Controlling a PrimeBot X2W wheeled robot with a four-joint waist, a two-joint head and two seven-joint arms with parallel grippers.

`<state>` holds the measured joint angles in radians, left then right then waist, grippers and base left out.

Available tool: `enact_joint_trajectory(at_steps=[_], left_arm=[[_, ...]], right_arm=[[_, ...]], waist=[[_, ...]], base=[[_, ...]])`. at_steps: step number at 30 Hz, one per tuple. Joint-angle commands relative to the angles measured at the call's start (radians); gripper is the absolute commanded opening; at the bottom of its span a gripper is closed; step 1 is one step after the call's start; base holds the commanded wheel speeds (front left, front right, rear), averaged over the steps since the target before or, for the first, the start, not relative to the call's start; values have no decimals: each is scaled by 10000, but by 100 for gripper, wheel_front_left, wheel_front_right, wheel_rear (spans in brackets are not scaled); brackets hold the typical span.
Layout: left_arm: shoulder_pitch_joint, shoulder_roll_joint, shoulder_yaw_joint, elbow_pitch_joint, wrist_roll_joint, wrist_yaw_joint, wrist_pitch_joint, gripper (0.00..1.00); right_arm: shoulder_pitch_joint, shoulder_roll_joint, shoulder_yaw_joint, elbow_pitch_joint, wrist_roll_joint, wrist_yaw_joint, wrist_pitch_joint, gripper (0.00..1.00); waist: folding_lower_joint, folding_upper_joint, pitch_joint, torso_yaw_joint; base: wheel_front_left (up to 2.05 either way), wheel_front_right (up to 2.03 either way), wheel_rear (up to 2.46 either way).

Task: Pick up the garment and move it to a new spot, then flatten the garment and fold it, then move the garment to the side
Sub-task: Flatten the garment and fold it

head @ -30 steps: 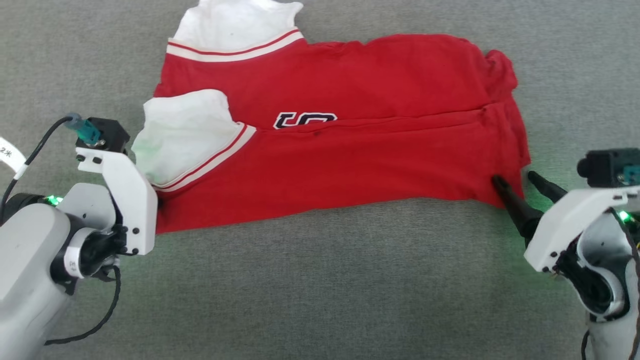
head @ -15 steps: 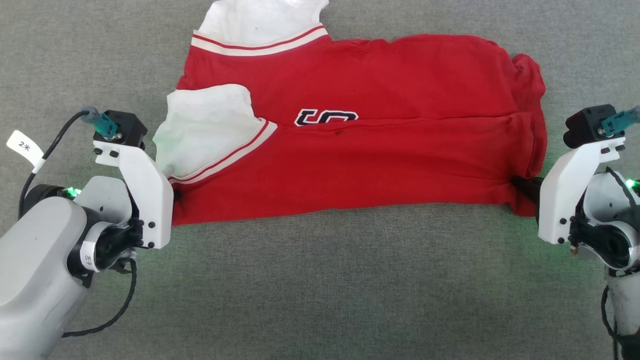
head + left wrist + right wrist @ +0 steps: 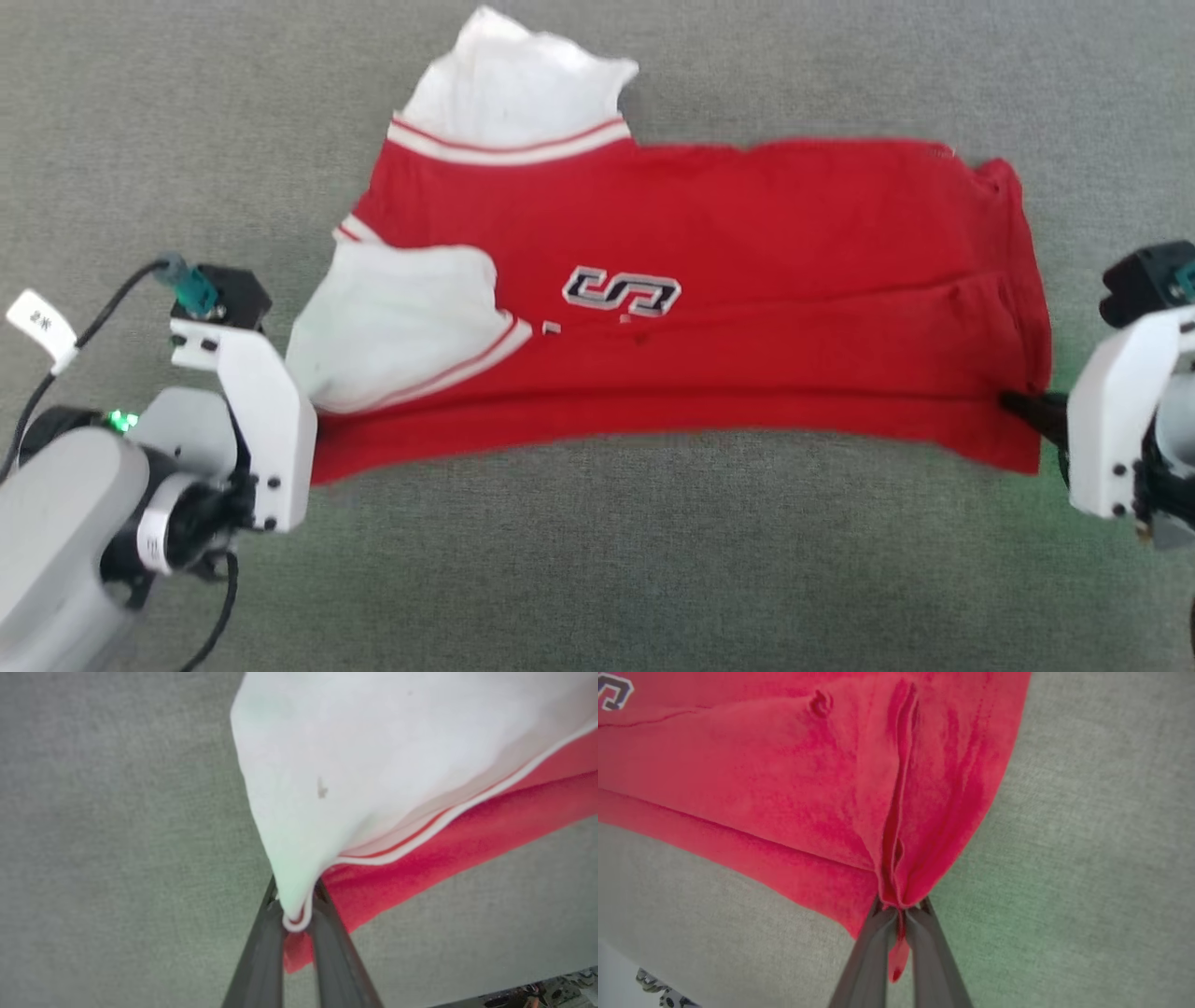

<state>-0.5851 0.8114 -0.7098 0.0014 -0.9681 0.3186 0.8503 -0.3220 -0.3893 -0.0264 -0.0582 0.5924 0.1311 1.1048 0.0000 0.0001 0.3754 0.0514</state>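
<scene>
Two claws, the left claw (image 3: 295,901) and the right claw (image 3: 900,909), each pinch tight on a near corner of the garment (image 3: 747,261) to stretch it flat across the middle of the grey table (image 3: 597,579).

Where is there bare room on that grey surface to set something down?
Bare: the grey surface strip on the robot's side of the garment. Crowded: the garment's two ends, pinched by the left gripper and right gripper.
</scene>
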Motion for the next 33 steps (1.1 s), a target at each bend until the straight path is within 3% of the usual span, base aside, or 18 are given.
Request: enact_joint_trajectory(at_steps=[1,8,12,14,16,17,18,19,20,21,22,23,24,33], left_arm=[[222,171,14,-74,23,151,89,0],[1395,781,-67,-1745,-160,1160,398,0],[1977,819,-238,-2156,-215,1431,324,0],[2126,702,-330,-2085,-199,1436,231,18],[2157,531,-433,-1915,-157,1279,121,44],[2111,425,-471,-1802,-171,1151,75,61],[2036,335,-482,-1673,-196,1058,36,87],[1953,270,-493,-1501,-190,968,-9,100],[1874,230,-522,-1364,-150,876,-37,100],[1788,205,-542,-1220,-100,786,-45,100],[1697,184,-521,-1127,-83,723,-46,100],[1580,182,-479,-1090,-62,698,-42,100],[1456,219,-439,-1080,-21,643,-23,100],[512,1006,85,-1824,167,617,395,100]], right_arm=[[201,-89,-109,-91,70,-7,114,0],[1571,-9,-959,-1407,375,-7,1319,0],[2219,384,-1421,-1892,351,-7,1626,0],[2391,630,-1525,-1921,203,-7,1513,0],[2457,841,-1465,-1805,78,-7,1316,0],[2421,967,-1404,-1715,5,-7,1125,0],[2362,991,-1313,-1627,-104,-7,900,0],[2314,1042,-1216,-1466,-188,-7,639,5],[2283,1156,-1160,-1285,-248,-7,369,33],[2255,1203,-1055,-1074,-343,-7,108,45],[2230,1205,-925,-880,-398,-5,-106,49],[2201,1239,-844,-695,-409,-5,-330,88],[2159,1271,-821,-553,-439,-7,-579,100],[2153,1348,-1098,-699,-251,-25,-2204,100]], waist=[[0,-1,-53,38],[0,-1,-183,113],[0,-1,-162,138],[0,-1,-139,131],[0,-1,-130,129],[0,-1,-128,122],[0,-1,-123,115],[0,-1,-117,107],[0,-1,-112,97],[0,-1,-108,87],[0,-1,-100,67],[0,-1,-94,53],[0,-1,-89,44],[0,-1,-119,-202]], base=[[0,0,0],[0,0,0],[0,0,0],[0,0,0],[0,0,0],[0,0,0],[0,0,0],[0,0,0],[0,0,0],[0,0,0],[0,0,0],[0,0,0],[0,0,0],[0,0,0]])
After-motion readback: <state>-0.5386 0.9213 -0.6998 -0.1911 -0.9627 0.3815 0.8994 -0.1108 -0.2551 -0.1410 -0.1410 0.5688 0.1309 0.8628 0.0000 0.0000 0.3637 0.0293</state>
